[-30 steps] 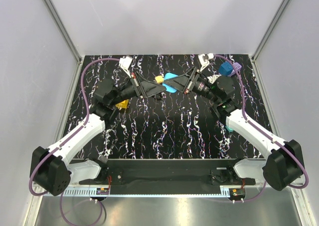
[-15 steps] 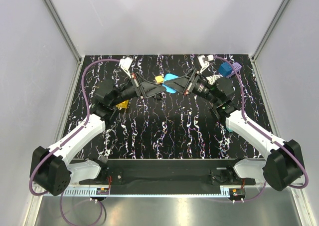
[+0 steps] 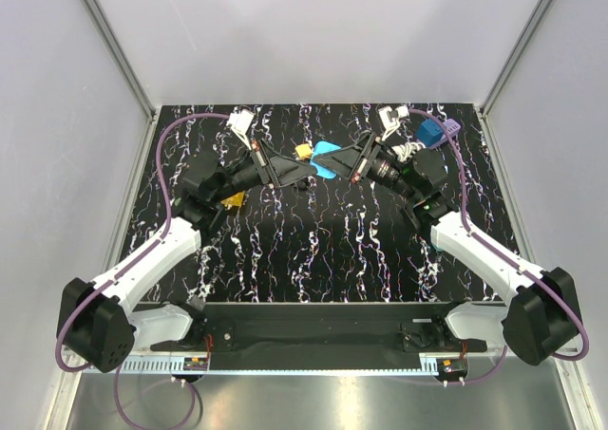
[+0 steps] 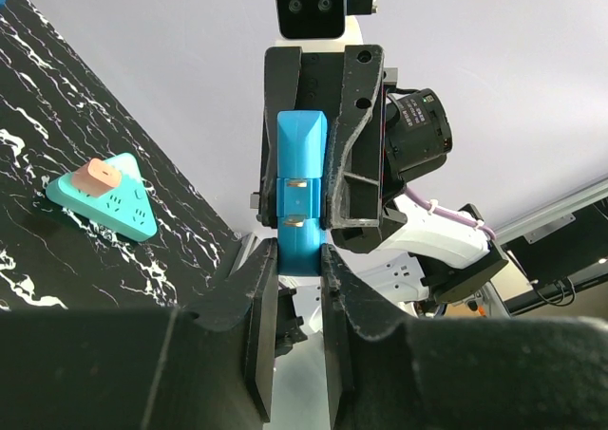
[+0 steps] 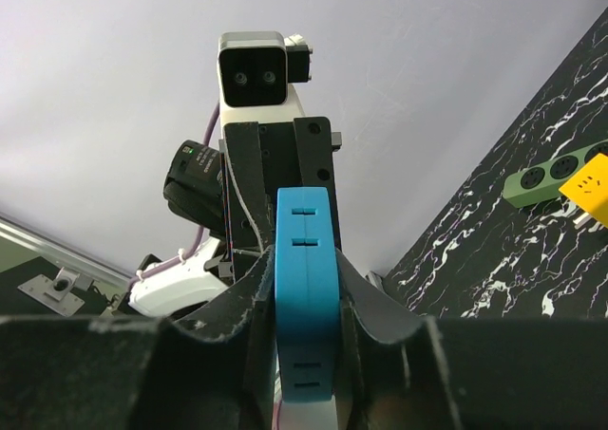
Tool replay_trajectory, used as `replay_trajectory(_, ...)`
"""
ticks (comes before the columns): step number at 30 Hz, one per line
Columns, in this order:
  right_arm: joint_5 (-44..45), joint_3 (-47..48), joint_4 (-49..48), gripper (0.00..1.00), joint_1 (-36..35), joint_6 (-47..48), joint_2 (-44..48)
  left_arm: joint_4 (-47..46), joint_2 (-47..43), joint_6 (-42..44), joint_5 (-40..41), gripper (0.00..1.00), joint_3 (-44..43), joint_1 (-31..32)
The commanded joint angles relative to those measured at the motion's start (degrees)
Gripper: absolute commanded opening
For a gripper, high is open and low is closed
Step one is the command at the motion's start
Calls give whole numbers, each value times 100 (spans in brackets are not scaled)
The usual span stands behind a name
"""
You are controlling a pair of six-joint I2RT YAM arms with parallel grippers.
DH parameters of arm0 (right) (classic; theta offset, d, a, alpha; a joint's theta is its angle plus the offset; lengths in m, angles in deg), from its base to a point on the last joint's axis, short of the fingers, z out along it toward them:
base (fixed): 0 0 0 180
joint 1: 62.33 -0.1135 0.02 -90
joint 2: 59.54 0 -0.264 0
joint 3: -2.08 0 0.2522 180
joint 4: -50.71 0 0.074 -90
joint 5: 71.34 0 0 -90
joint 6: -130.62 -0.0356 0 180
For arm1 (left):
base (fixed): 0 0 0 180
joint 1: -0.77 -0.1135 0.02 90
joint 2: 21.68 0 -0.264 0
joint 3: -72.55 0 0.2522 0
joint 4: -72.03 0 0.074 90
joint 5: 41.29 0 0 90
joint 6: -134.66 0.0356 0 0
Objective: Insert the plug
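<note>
My two grippers meet in mid-air above the back middle of the table. My right gripper (image 3: 342, 162) (image 5: 306, 259) is shut on a blue plug block (image 5: 306, 288) with slots along its edge; the block also shows in the top view (image 3: 326, 151). My left gripper (image 3: 312, 168) (image 4: 298, 254) is shut on the same blue plug (image 4: 298, 252). In the left wrist view the plug has two metal prongs (image 4: 295, 200) showing on its side.
On the black marbled table lie a teal triangular power strip (image 4: 104, 197) with an orange plug on it, a green power strip (image 5: 556, 172), a yellow cube plug (image 5: 589, 188) (image 3: 304, 152), another yellow piece (image 3: 233, 199) and a blue box (image 3: 432, 131). Grey walls enclose the table.
The right wrist has hardly moved. The left gripper stays shut, the right one has closed further, and both stay pressed together at the same spot.
</note>
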Motion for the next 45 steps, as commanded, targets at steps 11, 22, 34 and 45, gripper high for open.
replay_trajectory(11, 313, -9, -245, 33, -37, 36, 161, -213, -71, 207, 70, 0, -1, 21)
replay_trajectory(22, 217, 105, -192, 26, -37, 97, 118, -143, -71, 251, 88, 0, -28, 21)
replay_trajectory(34, 23, 655, 1297, 0, 33, 1008, 249, 1006, -386, 925, 193, 76, -203, 12)
replay_trajectory(45, 1733, 2741, 8181, 0, 1484, 5544, -321, 5232, -1309, 3402, 1395, 99, -1178, -49)
